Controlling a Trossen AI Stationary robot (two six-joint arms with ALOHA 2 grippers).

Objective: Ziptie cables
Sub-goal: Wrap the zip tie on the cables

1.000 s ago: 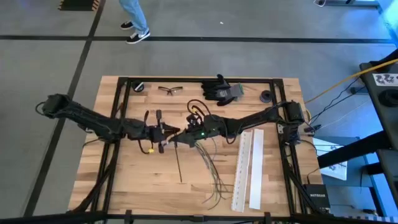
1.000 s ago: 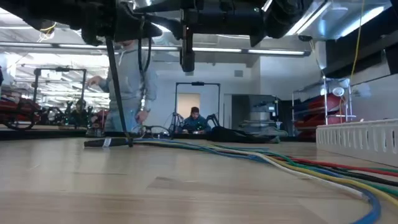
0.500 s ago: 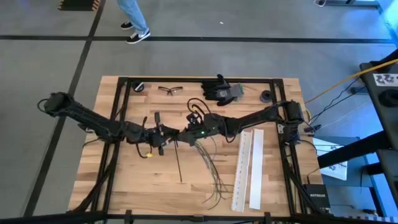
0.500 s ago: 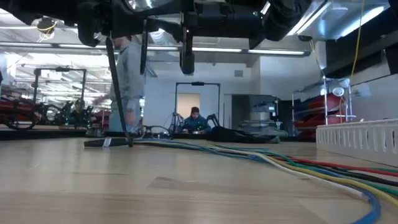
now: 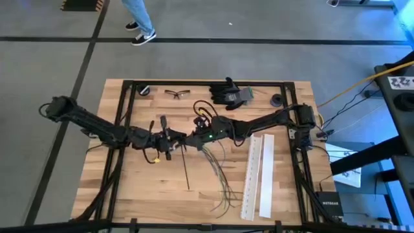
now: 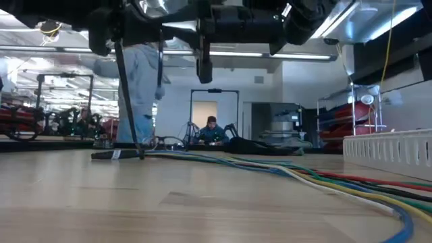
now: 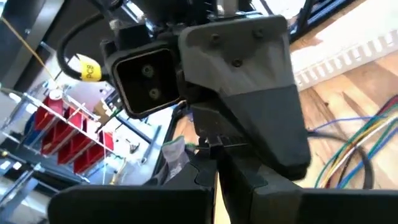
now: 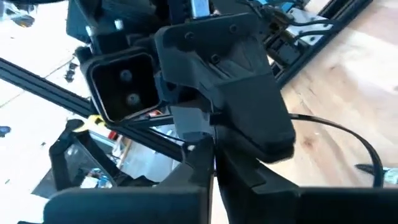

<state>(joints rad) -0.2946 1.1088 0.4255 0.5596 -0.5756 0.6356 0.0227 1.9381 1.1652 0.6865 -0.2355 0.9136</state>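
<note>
Reading "NETGEAR" on the small black box (image 5: 328, 205) by the table's near right corner, and black square-patterned markers on the white card (image 5: 402, 82) at the far right edge; no other writing legible

Meeting nose to nose above the middle of the pale wooden table (image 5: 142, 188): left gripper (image 5: 176, 138) reaching in from the left, right gripper (image 5: 191, 138) from the right, fingertips nearly touching each other. Cannot tell whether either pair of fingers is apart or together, each wrist view being filled by the other arm's dark camera housing

Fanning out on the wood just below and to the right of the right gripper: the thin multicoloured cables (image 5: 222, 175), one end bunched under that gripper, the loose ends trailing toward the near edge beside the two long flat white strips, only the left one perforated. Showing in the low view as green, blue, yellow and red strands (image 6: 317, 179) running across the tabletop

Standing tilted from the grippers down to the wood: a thin black strap (image 5: 185, 167)

Compared with a second ago: left arm drawn slightly back to the left, the standing person in pale clothes (image 6: 138, 94) shifted behind the table
</note>
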